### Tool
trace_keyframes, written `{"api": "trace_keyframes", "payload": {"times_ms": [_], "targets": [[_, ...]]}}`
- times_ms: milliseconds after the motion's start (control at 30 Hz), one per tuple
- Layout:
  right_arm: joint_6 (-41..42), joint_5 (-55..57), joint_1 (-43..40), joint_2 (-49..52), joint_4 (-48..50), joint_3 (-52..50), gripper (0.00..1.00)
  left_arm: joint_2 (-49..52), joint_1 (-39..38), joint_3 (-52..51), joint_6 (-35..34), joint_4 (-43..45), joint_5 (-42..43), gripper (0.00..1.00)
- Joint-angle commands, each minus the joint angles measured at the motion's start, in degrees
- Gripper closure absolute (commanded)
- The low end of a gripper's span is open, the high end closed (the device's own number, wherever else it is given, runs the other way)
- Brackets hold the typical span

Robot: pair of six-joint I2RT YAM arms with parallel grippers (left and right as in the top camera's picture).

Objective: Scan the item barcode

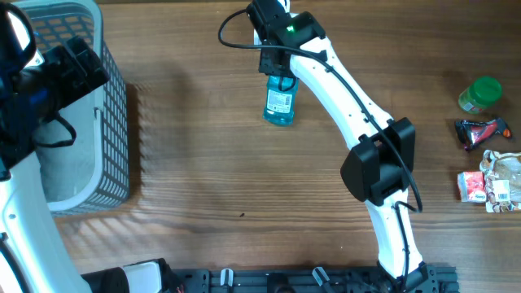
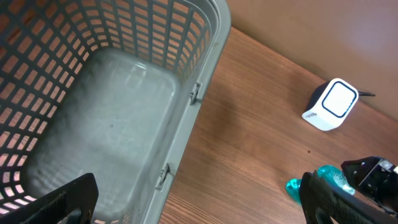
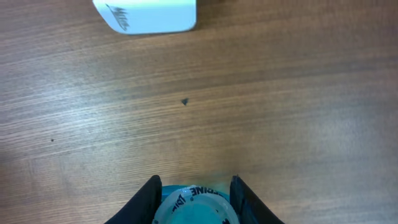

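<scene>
- Right gripper (image 3: 194, 185): jaws pinch the bottle (image 3: 193, 208) at one rounded end, a finger on either flank, closed only as far as its width allows.
- Bottle: clear blue plastic, round in section, with dark printed lettering on the end nearest the wrist camera. A white paper label (image 1: 279, 102) wraps its side and faces upward in the overhead view. The bottle lies just short of the scanner. Whether it touches the desk cannot be told.
- Step in hand (judged): presenting the label to the scanner. The label now looks up rather than toward the scanner, so the wrist should roll until the printed side meets the reading face squarely. It should then pause near the face without touching it. Smooth curved plastic may twist in a two-point pinch, so a slow turn with firm pressure suits it.
- Desk (image 3: 280, 112): matt brown wood grain with a small dark speck.
- Scanner (image 3: 146, 14): small white box of hard, glossy plastic with rounded corners. The left wrist view shows a sloped face framed by a dark rounded square.
- Left gripper (image 2: 196, 186): jaws spread wide, holding nothing, above the basket (image 2: 124, 37).
- Basket: grey plastic with lattice walls and a smooth floor.
- Far right, well apart: a green-lidded jar (image 1: 480, 94) and crinkled packets (image 1: 488, 183).
</scene>
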Motion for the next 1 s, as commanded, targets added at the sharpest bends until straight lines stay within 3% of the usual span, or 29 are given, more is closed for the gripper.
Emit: {"api": "trace_keyframes", "payload": {"times_ms": [0,433,967], "targets": [[-3.06,1.86,0.39,-4.13,1.09,0.26,0.85,0.07,0.46,0.48,-0.07,0.11,0.26,0.0],[-1.4,-3.21,0.48,-7.39,-7.08,0.24,0.85,0.07,0.46,0.48,-0.07,0.11,0.26,0.0],[0.33,-2.05,1.7,-5.77,-4.07,0.17,0.85,0.07,0.46,0.48,-0.09,0.11,0.26,0.0]]}}
